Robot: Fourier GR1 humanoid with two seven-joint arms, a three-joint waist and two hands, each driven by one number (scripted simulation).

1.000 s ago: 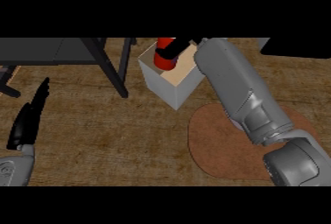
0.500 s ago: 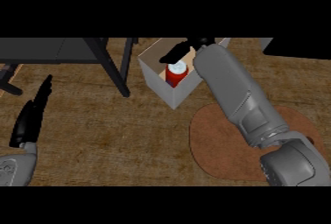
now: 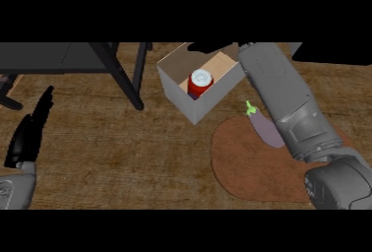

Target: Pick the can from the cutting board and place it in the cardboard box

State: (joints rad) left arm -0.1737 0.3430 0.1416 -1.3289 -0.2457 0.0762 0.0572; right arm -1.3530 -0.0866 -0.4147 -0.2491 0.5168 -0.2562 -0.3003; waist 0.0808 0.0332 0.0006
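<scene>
Wooden counter — can (image 3: 199,82) stands inside cardboard box (image 3: 179,90), eggplant (image 3: 264,129) on cutting board (image 3: 247,167); left robot hand (image 3: 30,132) straight-fingered, holding nothing.

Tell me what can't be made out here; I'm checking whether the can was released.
- Right hand, head view: mostly cut off by the top band and above the box; fingers unreadable.
- Can: base hidden inside the cardboard box.
- Eggplant: right side hidden by the forearm.

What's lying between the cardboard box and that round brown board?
In the head view, an eggplant lies just right of the box, its lower end resting on the board, beside the robot's right forearm.
</scene>
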